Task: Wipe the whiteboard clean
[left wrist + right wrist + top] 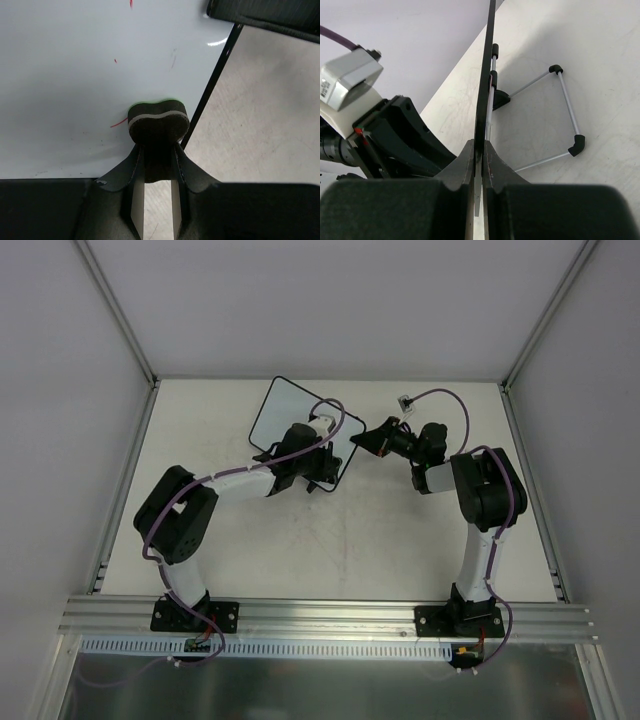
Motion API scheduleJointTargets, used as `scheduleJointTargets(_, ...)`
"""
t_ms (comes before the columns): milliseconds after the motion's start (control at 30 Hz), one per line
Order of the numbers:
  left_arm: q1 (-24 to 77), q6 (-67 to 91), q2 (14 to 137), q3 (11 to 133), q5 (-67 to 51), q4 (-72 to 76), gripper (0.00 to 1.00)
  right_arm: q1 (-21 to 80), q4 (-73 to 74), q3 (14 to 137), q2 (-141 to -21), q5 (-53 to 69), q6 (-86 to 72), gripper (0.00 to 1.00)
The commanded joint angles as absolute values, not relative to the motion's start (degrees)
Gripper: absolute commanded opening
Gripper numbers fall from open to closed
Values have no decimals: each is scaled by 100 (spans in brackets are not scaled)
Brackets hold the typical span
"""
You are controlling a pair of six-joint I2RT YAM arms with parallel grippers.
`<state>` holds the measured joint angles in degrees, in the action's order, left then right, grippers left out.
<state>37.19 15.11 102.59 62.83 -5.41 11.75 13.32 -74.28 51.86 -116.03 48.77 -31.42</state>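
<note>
- Left claw (157, 156) up close, clamped tight on a black eraser (157, 122) (felt side against the whiteboard (75, 75), just beside its black frame)
- bench (330, 550) has the whiteboard at the far middle, propped up tilted
- right claw (480, 150) is pinched closed on the whiteboard's edge
- wire stand (576, 144) sits behind it
- few thin red marks (118, 124) on the white
</note>
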Motion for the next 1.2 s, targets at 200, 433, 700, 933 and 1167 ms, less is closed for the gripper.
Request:
scheduleJointTargets(200,3727,1732,10415,5835,-369,1336,0,1521,-8771,5212,-11329,5590,-2927,0)
scheduleJointTargets(433,3375,1600,10485,6573,-632,1021,0,1521,-8771,5186,-11312,5607,-2918,0)
scheduleJointTargets(700,3278,1248,11021,8032,-650,229,0,1538,-8771,5186,-11294,5625,-2927,0)
scheduleJointTargets(933,3252,1125,11443,9165,-650,-202,0,1547,-8771,5177,-11285,5634,-2918,0)
scheduleJointTargets(1167,3164,914,11654,9896,-589,-597,0,1547,-8771,5221,-11285,5643,-2936,0)
